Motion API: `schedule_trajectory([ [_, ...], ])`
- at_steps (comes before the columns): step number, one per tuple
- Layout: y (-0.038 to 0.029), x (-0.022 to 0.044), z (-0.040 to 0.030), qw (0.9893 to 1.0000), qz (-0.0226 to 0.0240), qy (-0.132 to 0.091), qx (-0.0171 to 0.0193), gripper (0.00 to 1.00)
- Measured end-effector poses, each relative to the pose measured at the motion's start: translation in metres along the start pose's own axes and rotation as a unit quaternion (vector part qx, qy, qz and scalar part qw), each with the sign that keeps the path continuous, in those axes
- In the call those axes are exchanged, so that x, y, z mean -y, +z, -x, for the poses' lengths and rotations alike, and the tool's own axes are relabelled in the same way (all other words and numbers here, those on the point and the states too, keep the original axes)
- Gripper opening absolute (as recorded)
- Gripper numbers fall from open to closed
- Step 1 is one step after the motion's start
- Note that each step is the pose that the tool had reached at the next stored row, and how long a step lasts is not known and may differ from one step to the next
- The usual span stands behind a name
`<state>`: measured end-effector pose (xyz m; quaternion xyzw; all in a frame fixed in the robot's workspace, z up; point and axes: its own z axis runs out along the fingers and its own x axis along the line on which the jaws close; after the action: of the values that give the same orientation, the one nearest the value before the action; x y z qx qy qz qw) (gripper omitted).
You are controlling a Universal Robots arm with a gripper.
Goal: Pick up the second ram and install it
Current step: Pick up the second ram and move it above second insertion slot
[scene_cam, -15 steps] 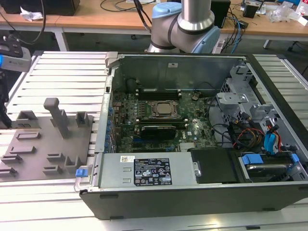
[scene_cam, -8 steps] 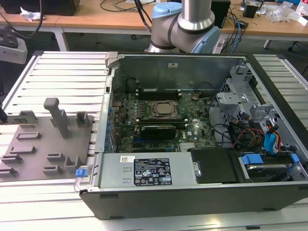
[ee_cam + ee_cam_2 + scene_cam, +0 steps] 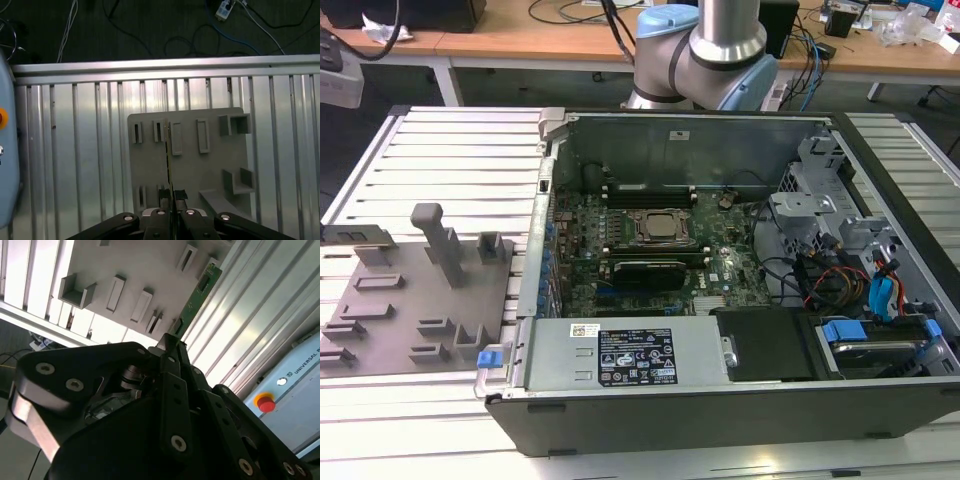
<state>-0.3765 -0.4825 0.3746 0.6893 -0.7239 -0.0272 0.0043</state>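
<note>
The second ram (image 3: pixel 197 295) is a narrow green board. My gripper (image 3: pixel 172 342) is shut on one end of it in the second wrist view, and the rest of the stick juts out past the fingertips. In the first wrist view the ram (image 3: pixel 168 160) appears edge-on as a thin line rising from the closed gripper (image 3: pixel 171 199). It hangs in the air over the grey fixture plate (image 3: pixel 210 170), apart from the plate's slots. In the exterior view the open computer case (image 3: pixel 720 410) lies on its side with the motherboard (image 3: pixel 720 265) exposed.
The grey fixture plate (image 3: pixel 410 300) carries an upright post (image 3: pixel 440 240) and several small holders, on the exterior view's left. The case holds a silver processor (image 3: pixel 662 227), a power supply (image 3: pixel 630 355) and cable bundles (image 3: pixel 840 280). A box with a red button (image 3: pixel 265 404) sits beside the slatted table.
</note>
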Motion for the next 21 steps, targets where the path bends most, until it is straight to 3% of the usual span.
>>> schedule_trajectory([
  [13, -0.0322, -0.0015, 0.001, 1.0, 0.0, 0.0, 0.0, 0.14],
  [17, -0.0388, -0.0018, 0.0012, 1.0, 0.0, 0.0, 0.0, 0.14],
  [21, -0.0509, -0.0023, 0.0016, 1.0, 0.0, 0.0, 0.0, 0.14],
])
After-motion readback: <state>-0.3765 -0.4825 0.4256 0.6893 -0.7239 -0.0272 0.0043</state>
